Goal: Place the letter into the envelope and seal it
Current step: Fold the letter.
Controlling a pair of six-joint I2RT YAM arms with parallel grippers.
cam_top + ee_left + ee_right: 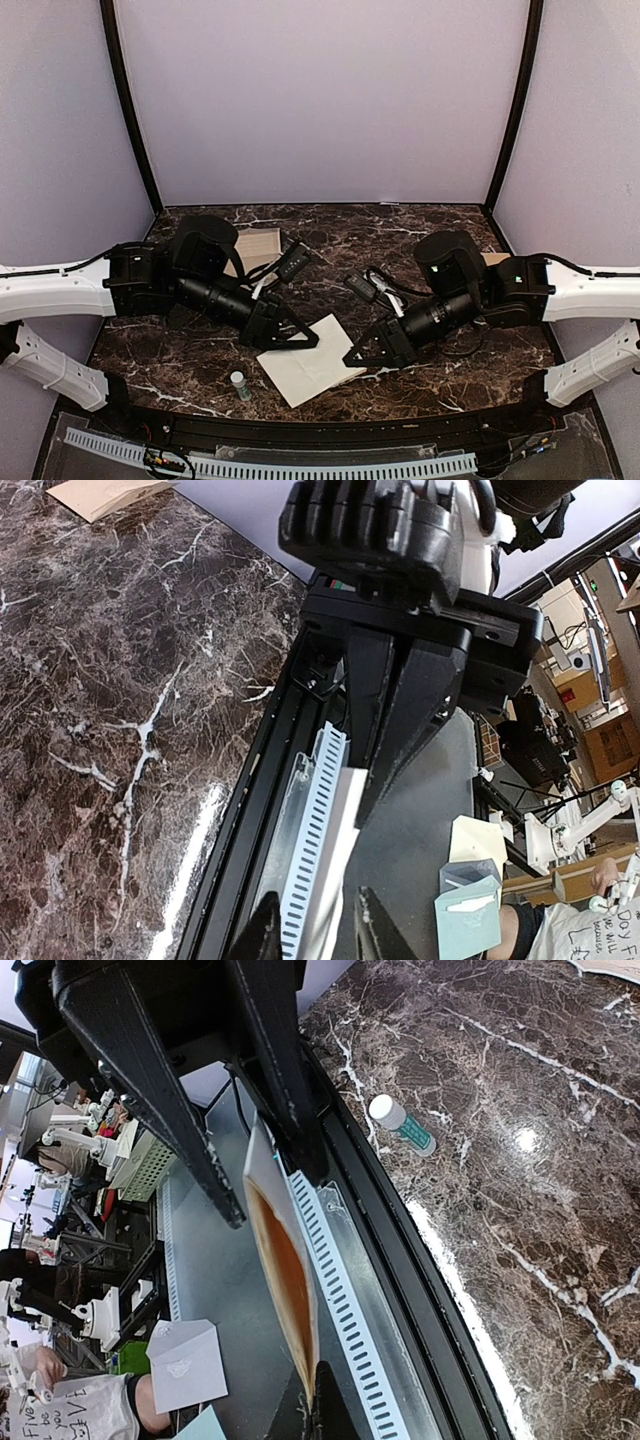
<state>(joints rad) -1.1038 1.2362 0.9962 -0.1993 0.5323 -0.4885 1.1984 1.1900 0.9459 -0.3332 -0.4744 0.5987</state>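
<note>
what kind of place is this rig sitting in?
Probably a robotics lab's data-collection cell: marble-look tabletop boxed in by plain walls, with more robot arms and a person beyond its near edge.

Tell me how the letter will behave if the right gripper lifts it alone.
Probably floppy: the letter is thin and curves, seen edge-on, beyond the right gripper pinching it. Likely light, so quick moves may make it flap. Its free end would probably droop.

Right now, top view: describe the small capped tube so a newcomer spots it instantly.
Find the dark marble table, then the white sheet near its centre. Left of the sheet's near corner, by the front edge, sits the tube: white cap, greenish body, the only non-paper item.
</note>
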